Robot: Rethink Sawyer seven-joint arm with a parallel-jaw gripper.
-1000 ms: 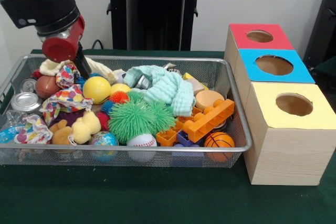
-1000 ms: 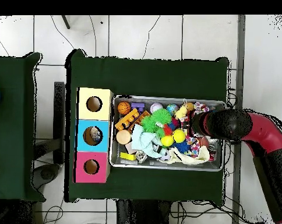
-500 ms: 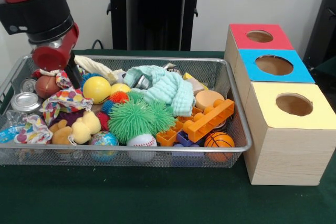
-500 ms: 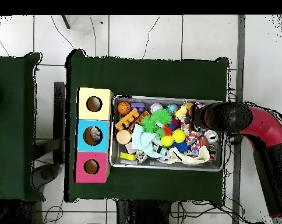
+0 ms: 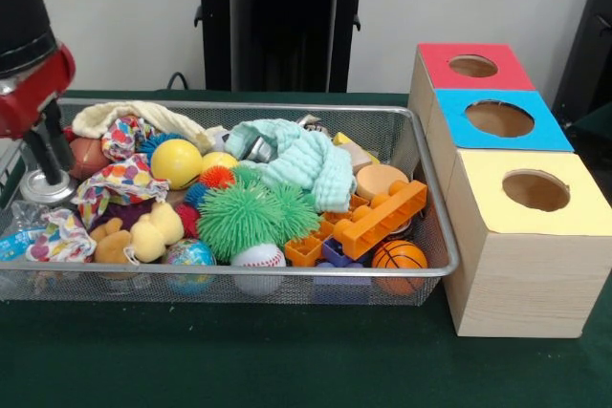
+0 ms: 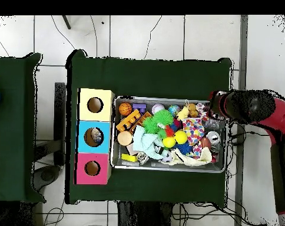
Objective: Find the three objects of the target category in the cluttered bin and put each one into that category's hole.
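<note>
Where the mesh bin [image 5: 435, 236] meets its left end, a silver can [image 5: 43, 186] sits beside the pincer [image 5: 46, 155]; grip state cannot be told. Three holed boxes [image 5: 521, 212] stand beside the bin on the green surface [image 5: 287, 360].

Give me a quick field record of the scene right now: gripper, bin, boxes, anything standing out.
gripper: at the bin's end away from the boxes, low beside a silver can; open or shut cannot be told
bin: wire mesh basket, full of mixed toys, cloths and cans
on top of the pile: green spiky ball, yellow ball, mint cloth, orange brick
near rim: baseball, small basketball
boxes: red box, blue box, yellow box, in a row beside the bin, one round hole each
blue hole: something inside, seen from overhead
</note>
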